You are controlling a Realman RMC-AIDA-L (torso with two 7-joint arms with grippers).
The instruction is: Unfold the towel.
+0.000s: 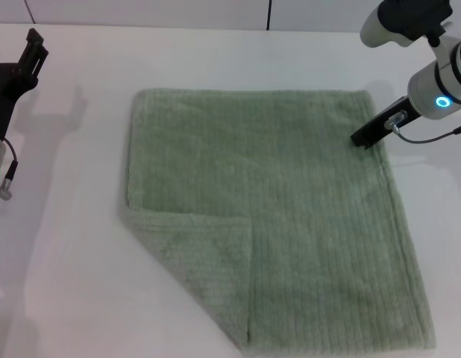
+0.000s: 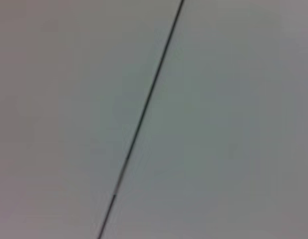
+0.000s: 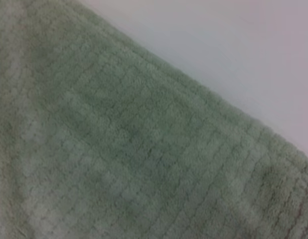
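Observation:
The pale sage-green towel (image 1: 290, 216) lies spread flat on the white table (image 1: 74, 246). Its near left corner (image 1: 197, 257) is folded over onto the cloth as a triangular flap. My right gripper (image 1: 367, 136) is low at the towel's right edge, close to the far right corner, and its dark tip touches or nearly touches the hem. The right wrist view shows the ribbed towel (image 3: 119, 159) close up, with its hemmed edge against bare table (image 3: 233, 50). My left gripper (image 1: 30, 52) is raised at the far left, well away from the towel.
White table surrounds the towel on the left, far and right sides. A dark seam (image 1: 269, 15) runs down the back wall. The left wrist view shows only a pale surface with a thin dark line (image 2: 144, 114).

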